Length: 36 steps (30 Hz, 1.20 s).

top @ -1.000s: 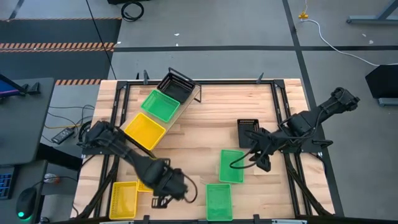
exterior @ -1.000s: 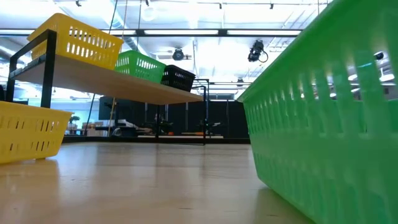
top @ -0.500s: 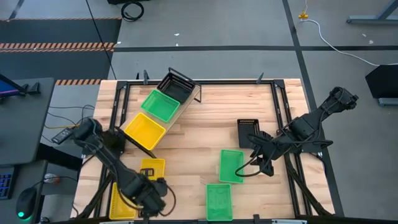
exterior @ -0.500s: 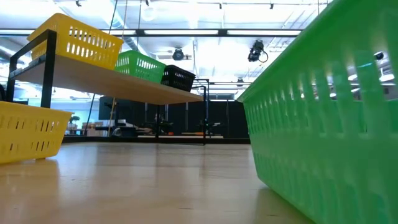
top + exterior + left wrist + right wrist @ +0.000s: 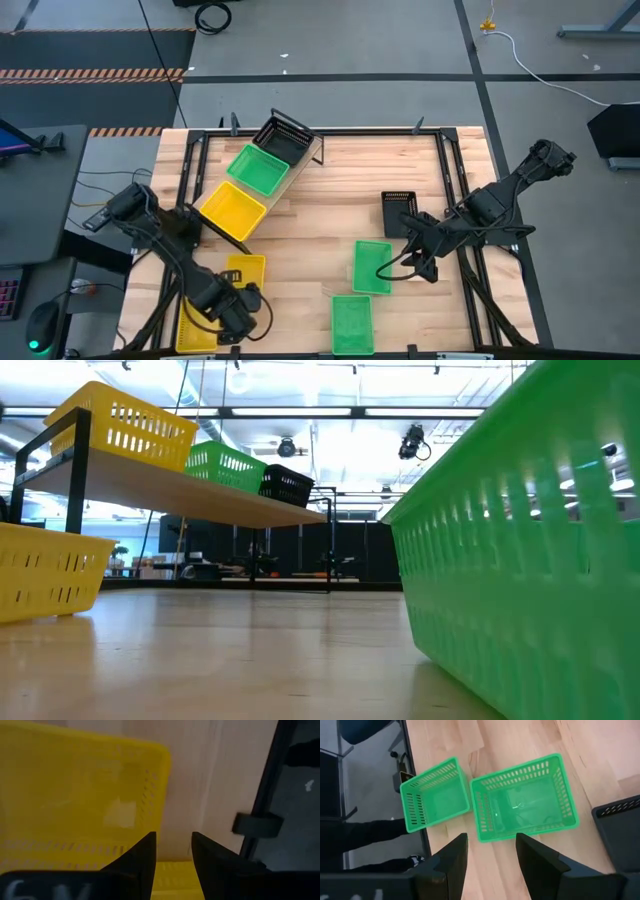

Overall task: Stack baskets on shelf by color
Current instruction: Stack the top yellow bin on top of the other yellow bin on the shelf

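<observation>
grippers hover, nothing held

left gripper, fingers spread and empty, hangs over the yellow baskets at the table's near left corner. right gripper, also spread, hangs beside a green basket. the shelf holds three baskets.

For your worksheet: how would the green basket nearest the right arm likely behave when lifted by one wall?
The green basket is probably light: thin, slotted walls. It looks stiff, holding its shape, though a pinched wall may flex. Gripped at one wall, it would likely tilt.

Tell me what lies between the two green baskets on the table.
Only bare table: the right wrist view shows a narrow gap between the near-edge basket and the other.
</observation>
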Each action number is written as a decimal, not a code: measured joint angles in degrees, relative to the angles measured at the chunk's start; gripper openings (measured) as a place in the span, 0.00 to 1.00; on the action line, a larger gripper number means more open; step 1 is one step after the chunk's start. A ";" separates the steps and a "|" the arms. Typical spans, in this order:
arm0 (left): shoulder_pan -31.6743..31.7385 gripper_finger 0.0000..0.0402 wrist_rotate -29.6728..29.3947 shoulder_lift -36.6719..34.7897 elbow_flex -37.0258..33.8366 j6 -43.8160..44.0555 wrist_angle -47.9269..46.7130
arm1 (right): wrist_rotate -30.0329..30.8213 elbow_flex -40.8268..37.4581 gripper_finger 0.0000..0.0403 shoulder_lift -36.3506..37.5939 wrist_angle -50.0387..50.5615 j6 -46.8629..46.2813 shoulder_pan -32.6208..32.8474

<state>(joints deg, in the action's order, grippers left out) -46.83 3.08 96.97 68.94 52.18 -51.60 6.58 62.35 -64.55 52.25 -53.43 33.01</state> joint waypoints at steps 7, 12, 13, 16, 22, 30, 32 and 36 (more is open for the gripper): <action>-1.05 0.32 -0.43 -0.02 -4.10 0.15 1.33 | 1.46 0.00 0.43 -0.04 0.00 0.00 -0.02; -0.06 0.32 -0.99 0.00 -7.31 0.15 2.61 | 1.43 0.00 0.43 -0.04 -0.02 -0.36 -0.20; 0.22 0.32 -1.13 0.00 -7.51 0.14 2.95 | 1.36 0.00 0.43 -0.04 -0.01 -0.48 -0.17; 0.68 0.32 -2.10 0.00 -7.36 -1.21 3.59 | 1.28 0.00 0.43 -0.04 -0.02 -0.61 -0.17; 1.23 0.32 -6.86 0.02 -7.33 -3.39 5.71 | 1.27 0.00 0.43 -0.04 -0.02 -0.59 -0.17; 3.19 0.04 -4.49 0.07 -5.86 -1.79 8.32 | 1.28 0.00 0.43 -0.04 0.02 0.24 -0.17; 3.21 0.04 -6.01 0.09 -3.70 -1.72 7.53 | 1.29 0.00 0.43 -0.04 0.02 0.58 -0.17; 3.99 0.03 -9.87 0.11 3.49 -3.10 1.99 | 2.51 0.00 0.43 -0.04 0.04 1.45 -0.17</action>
<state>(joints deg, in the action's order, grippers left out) -42.84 -6.79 97.08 72.43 49.08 -49.61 9.09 62.35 -64.60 52.29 -51.97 32.84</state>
